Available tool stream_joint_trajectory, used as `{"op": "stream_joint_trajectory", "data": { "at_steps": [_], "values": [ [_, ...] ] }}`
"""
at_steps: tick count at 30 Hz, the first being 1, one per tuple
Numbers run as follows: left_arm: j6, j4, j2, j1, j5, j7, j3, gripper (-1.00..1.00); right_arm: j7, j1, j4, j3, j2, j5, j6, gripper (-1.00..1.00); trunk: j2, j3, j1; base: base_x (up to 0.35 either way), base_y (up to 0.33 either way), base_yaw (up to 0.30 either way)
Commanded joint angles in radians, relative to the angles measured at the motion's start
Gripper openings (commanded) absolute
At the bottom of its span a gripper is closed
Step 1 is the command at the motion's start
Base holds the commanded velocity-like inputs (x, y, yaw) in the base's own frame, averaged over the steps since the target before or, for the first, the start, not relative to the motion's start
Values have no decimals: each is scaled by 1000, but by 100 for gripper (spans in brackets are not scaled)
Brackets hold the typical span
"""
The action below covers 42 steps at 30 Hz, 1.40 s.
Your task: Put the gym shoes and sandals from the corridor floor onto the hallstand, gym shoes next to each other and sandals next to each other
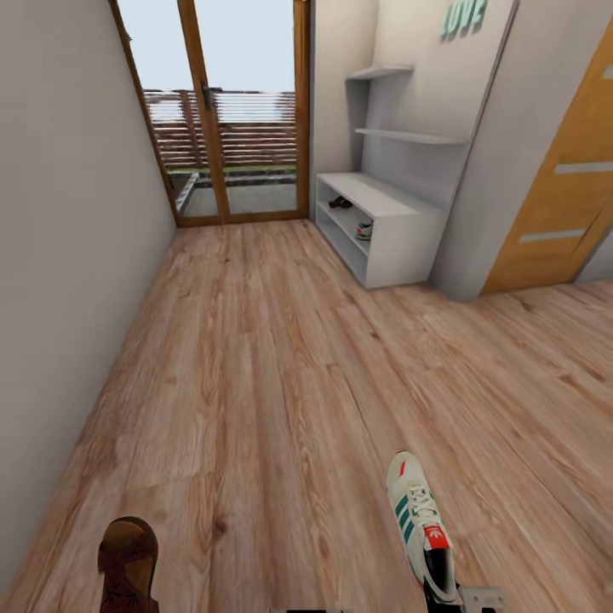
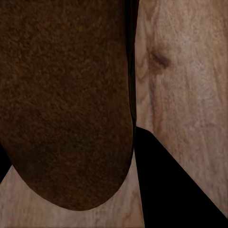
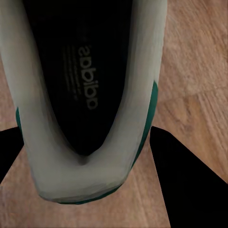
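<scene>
From my head camera I see a sandal [image 1: 128, 564] low at the left and a gym shoe [image 1: 419, 522] low at the right, both over the corridor floor [image 1: 272, 383]. My left wrist camera shows the sandal's brown sole [image 2: 66, 104] pressed between dark fingers [image 2: 175, 185], so the left gripper [image 2: 71, 161] is clamped on it. My right gripper [image 3: 88, 161] grasps the sneaker's heel [image 3: 80, 175] the same way. Ahead, the hallstand [image 1: 387, 217] stands against the right wall, with another sandal [image 1: 340, 203] and another gym shoe [image 1: 364, 229] already on its shelves.
</scene>
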<state>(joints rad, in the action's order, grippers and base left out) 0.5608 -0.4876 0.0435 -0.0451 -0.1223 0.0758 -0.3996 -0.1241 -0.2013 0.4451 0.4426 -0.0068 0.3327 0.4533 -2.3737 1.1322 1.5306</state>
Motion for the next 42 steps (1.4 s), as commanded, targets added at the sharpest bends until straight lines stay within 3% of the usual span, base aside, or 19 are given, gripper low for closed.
{"op": "stream_joint_trajectory", "data": {
  "at_steps": [1,15,42],
  "values": [
    [2,0,1,-1,-11,6,-9,-100,-8,-1,0,8,1,3,4,-100,0,0,0,338,0,216],
    [4,-1,3,-1,-12,7,-54,-100,-8,-1,0,8,1,3,4,-100,0,-16,0,338,0,209],
    [4,-2,3,-1,-12,7,-54,-100,-9,-1,0,8,1,3,4,-100,0,-55,0,338,0,71]
  ]
}}
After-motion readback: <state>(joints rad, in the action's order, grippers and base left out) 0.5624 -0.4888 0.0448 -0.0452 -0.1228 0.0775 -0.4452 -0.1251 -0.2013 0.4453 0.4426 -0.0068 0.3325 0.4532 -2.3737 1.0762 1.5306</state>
